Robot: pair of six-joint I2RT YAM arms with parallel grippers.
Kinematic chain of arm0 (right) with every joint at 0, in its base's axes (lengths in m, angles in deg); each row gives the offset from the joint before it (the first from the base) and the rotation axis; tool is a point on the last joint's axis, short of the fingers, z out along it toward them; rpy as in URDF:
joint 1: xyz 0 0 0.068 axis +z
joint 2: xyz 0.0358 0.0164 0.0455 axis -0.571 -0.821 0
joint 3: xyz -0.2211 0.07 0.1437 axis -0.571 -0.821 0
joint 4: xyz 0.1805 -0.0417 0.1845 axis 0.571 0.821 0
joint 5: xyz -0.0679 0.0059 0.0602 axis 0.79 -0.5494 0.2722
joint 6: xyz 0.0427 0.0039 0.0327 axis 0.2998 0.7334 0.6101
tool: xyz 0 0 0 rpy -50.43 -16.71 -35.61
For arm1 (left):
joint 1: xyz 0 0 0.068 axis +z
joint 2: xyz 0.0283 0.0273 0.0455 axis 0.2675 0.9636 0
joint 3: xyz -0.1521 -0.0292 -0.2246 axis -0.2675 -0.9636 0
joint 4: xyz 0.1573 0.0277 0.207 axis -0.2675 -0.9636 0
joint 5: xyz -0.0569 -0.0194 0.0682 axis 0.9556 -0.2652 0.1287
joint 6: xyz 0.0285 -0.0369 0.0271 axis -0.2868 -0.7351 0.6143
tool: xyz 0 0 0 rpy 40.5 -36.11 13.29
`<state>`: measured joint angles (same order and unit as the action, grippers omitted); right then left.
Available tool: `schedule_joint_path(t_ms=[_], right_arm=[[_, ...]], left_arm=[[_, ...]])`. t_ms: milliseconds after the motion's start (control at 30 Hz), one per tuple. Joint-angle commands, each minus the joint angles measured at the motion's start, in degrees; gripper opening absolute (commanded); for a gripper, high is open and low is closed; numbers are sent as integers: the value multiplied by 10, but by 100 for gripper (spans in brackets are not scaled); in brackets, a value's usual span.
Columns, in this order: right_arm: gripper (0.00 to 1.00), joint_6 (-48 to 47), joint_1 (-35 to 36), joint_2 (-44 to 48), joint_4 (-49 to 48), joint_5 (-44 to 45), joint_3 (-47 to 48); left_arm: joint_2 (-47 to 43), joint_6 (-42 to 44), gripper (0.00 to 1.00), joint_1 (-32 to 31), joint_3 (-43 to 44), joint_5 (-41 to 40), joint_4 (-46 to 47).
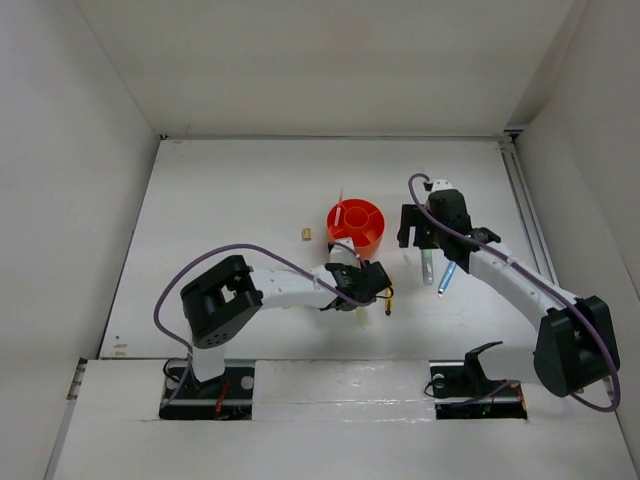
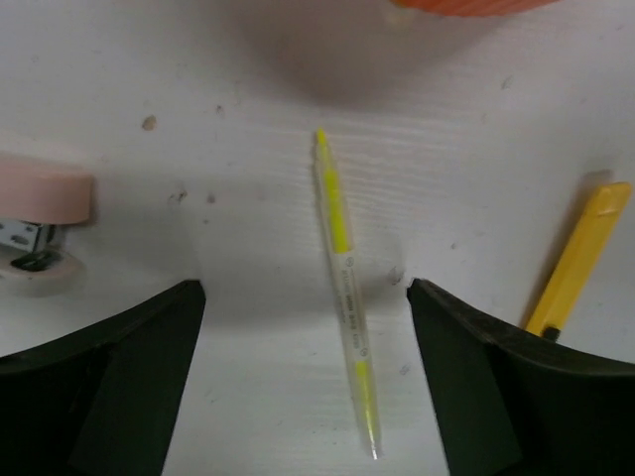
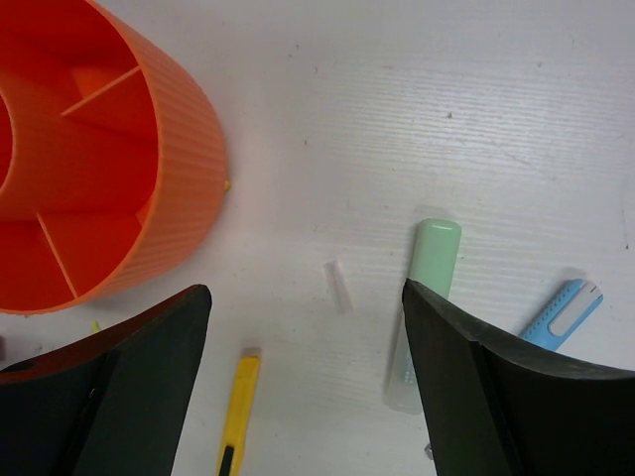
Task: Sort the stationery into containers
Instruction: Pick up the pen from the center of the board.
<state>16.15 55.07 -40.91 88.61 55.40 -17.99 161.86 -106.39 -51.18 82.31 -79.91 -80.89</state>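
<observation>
The round orange organiser (image 1: 356, 226) stands mid-table with a pink pen (image 1: 340, 210) upright in it. My left gripper (image 2: 304, 322) is open, low over the table, with a pale yellow marker (image 2: 342, 288) lying between its fingers, untouched. A pink-white stapler (image 2: 40, 213) lies to its left and a yellow cutter (image 2: 580, 253) to its right. My right gripper (image 3: 306, 312) is open and empty, just right of the organiser (image 3: 109, 169). A green marker (image 3: 429, 297) lies by its right finger, with a blue pen (image 3: 561, 312) beyond. A tan block (image 1: 306, 234) lies left of the organiser.
White walls close in the table on the left, back and right. A small clear cap (image 3: 340, 286) and the yellow cutter (image 3: 238, 416) lie between my right fingers. The left gripper is in front of the organiser, the right gripper to its right.
</observation>
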Motion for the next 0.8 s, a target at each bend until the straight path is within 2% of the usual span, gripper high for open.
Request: schedule_joint_path(t_ms=[0, 100, 233, 367, 433, 500, 767], right_arm=[[83, 4, -2, 6, -20, 1, 27], [83, 4, -7, 12, -26, -11, 21], [83, 9, -7, 17, -37, -23, 15], [83, 15, -14, 23, -43, -36, 15], [83, 15, -14, 28, -48, -51, 15], [83, 21, -19, 40, -59, -58, 10], [83, 21, -37, 60, -70, -105, 5]], left_arm=[[5, -10, 76, -1, 31, 20, -20], [12, -25, 63, -1, 36, 31, -40], [40, -39, 54, -1, 57, 43, -78], [66, -56, 54, -1, 81, 62, -112], [81, -66, 47, -1, 86, 68, -142], [95, -72, 47, -1, 101, 82, -154], [130, -95, 28, -1, 111, 132, -171]])
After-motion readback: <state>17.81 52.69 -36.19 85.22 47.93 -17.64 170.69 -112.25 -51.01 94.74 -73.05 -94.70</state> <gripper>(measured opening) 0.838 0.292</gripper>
